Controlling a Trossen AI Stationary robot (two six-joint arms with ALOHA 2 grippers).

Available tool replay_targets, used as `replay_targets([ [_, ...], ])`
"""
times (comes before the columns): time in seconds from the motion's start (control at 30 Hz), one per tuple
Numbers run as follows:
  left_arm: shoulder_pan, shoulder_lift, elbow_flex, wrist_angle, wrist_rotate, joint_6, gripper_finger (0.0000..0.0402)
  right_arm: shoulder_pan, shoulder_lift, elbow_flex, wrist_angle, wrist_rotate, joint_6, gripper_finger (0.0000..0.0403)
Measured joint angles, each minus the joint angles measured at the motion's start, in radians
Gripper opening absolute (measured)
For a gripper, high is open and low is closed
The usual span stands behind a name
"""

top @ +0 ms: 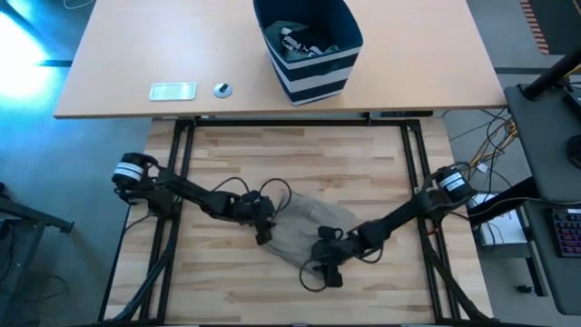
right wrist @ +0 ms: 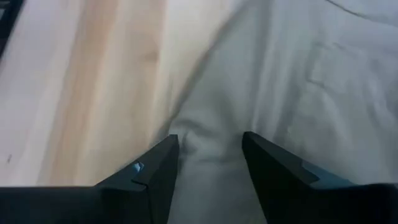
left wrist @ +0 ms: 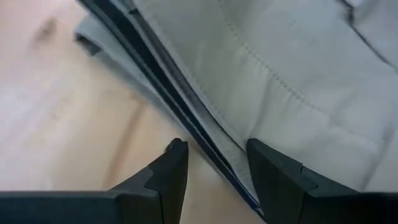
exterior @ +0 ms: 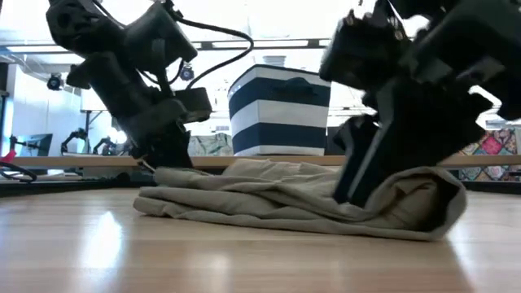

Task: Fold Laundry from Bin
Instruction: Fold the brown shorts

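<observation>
The wooden tabletop (top: 227, 282) carries the beige garment (top: 307, 229), lying rumpled and partly folded between both arms. The striped bin (top: 309, 45) stands well apart on the far desk, more laundry inside. The left pincer (left wrist: 214, 163) stands spread astride the garment's hemmed edge; the right pincer (right wrist: 208, 155), also spread, straddles a ridge of cloth. To fold cleanly, I'd say each should bite all layers squarely, then lift together so nothing sags.
</observation>
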Motion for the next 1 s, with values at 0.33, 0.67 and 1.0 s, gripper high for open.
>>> replay_targets([
  [0.33,-0.106,-0.213,0.036,-0.201,0.054,-0.096,0.0152,0.011,-0.211,-0.079,-0.341,0.052,0.048,0.0183],
  [0.67,-0.269,-0.055,0.089,0.090,-0.184,-0.116,0.0152,0.014,-0.443,-0.069,-0.329,0.299,0.074,0.0183],
  [1.0,-0.178,0.167,0.165,0.293,-0.209,-0.044,0.0152,-0.034,-0.155,0.149,-0.326,0.333,0.109,0.0205],
])
